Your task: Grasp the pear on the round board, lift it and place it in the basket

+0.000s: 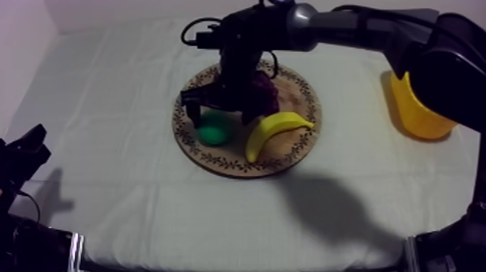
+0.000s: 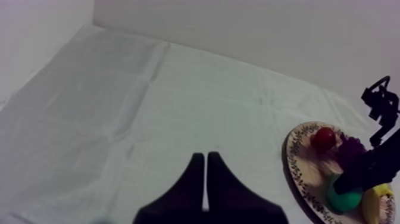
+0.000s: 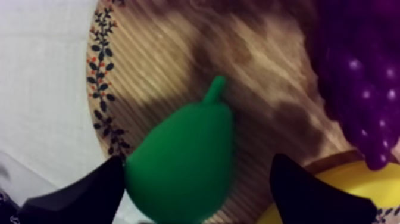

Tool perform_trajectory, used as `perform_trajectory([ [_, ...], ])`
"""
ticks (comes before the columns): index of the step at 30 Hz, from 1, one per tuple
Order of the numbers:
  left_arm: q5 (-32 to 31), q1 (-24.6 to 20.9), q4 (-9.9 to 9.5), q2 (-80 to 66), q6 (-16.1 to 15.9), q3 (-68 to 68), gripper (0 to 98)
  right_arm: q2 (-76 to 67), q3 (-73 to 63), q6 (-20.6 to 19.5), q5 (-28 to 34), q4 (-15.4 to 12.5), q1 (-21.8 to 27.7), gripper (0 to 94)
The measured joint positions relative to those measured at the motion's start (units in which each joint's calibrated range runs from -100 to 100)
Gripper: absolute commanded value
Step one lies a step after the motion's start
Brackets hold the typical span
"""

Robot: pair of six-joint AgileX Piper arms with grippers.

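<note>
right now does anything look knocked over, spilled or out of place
Nothing stands out. The pear lies on the wooden board between the open fingers of the right gripper, with the banana and the grapes beside it.

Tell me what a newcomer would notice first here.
The right gripper hangs open with a finger either side of the green pear on the wooden board, beside the banana and grapes. Next comes the yellow basket at the table's right side. The left gripper rests shut over the cloth.
</note>
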Motion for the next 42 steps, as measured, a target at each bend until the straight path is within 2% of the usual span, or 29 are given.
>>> perform_trajectory([
  [4, 0.0, 0.0, 0.0, 0.0, 0.0, 0.0, 0.1, 1.7, -1.7, 0.0, 1.2, -0.5, 0.3, 82.0],
  [14, 0.0, 0.0, 0.0, 0.0, 0.0, 0.0, 0.1, 3.6, -4.6, 0.6, 3.7, -1.0, 0.0, 40.7],
  [18, 0.0, 0.0, 0.0, 0.0, 0.0, 0.0, 0.1, 3.3, -4.3, 0.9, 4.4, -1.1, -0.2, 30.3],
  [25, 0.0, 0.0, 0.0, 0.0, 0.0, 0.0, 0.1, -2.2, -0.7, 1.0, 6.1, 0.6, -0.7, 28.7],
  [31, 0.0, 0.0, 0.0, 0.0, 0.0, 0.0, 0.1, -13.2, 4.3, 2.5, 10.1, 2.1, 0.4, 28.8],
  [38, 0.0, 0.0, 0.0, 0.0, 0.0, 0.0, 0.1, -29.1, 5.7, 4.3, 14.2, 4.5, 4.3, 28.9],
  [42, 0.0, 0.0, 0.0, 0.0, 0.0, 0.0, 0.1, -37.0, 6.5, 5.4, 14.8, 5.8, 8.7, 29.9],
])
